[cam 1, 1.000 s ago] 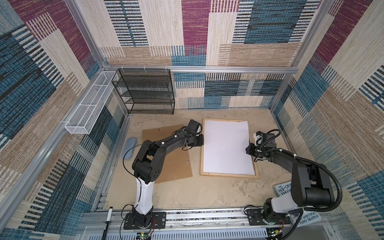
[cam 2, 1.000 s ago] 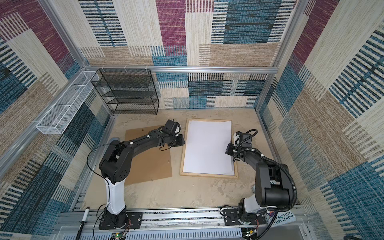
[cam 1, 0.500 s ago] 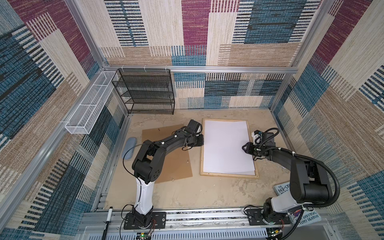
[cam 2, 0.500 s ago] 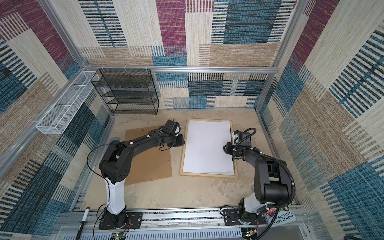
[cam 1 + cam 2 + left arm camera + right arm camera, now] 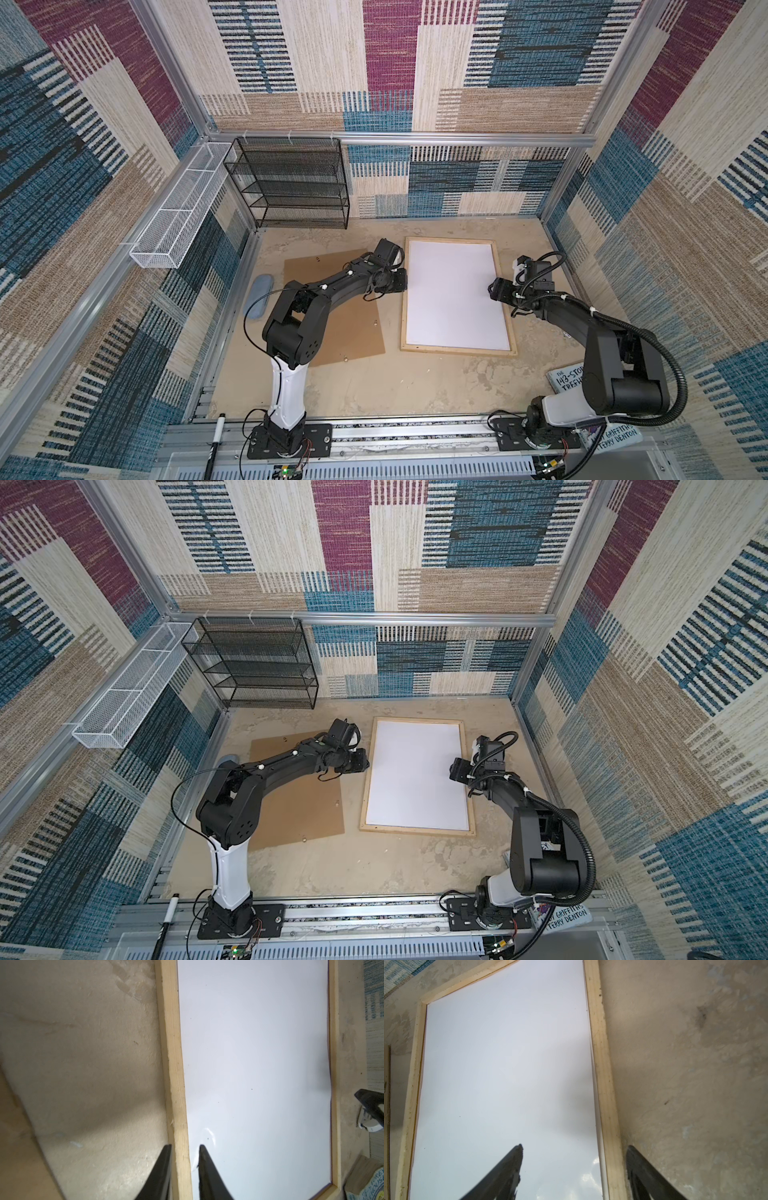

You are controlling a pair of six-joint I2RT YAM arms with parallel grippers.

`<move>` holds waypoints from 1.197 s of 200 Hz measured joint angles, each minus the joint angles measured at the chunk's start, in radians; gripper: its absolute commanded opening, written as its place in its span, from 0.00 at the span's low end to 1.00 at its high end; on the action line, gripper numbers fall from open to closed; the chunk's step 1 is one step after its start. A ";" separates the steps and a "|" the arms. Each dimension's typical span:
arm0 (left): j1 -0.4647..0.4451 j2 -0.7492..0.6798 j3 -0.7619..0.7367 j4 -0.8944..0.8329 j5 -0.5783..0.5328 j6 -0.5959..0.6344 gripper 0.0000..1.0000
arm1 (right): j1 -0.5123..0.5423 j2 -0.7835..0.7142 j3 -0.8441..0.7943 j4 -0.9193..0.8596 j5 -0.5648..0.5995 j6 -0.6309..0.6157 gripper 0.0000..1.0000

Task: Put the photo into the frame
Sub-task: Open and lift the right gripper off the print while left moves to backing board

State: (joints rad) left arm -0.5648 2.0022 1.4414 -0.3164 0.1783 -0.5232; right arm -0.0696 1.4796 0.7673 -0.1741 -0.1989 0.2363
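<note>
Two tools flank the frame [image 5: 457,351]: my left tool [image 5: 184,1147] pinches one long rail narrowly, my right tool [image 5: 575,1146] stands wide astride the opposite rail. The photo [image 5: 453,295] lies white-side up inside the frame, long axis along those rails, directly inboard of my right tool.

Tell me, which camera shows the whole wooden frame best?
Both top views: the frame lies flat with all four wooden sides in sight. The left and right wrist views are too close; each cuts part of it off.
</note>
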 measured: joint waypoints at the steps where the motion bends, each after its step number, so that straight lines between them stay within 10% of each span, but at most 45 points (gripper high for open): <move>1: 0.000 0.000 0.000 -0.001 -0.001 0.000 0.27 | 0.000 0.000 0.000 0.000 0.000 0.000 0.80; 239: -0.015 -0.261 -0.317 -0.010 -0.125 -0.058 0.28 | 0.000 0.565 0.600 0.065 -0.177 0.010 0.85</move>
State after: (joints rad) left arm -0.5797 1.7409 1.1248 -0.3267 0.0536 -0.5812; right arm -0.0696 2.0441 1.3678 -0.1093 -0.3759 0.2462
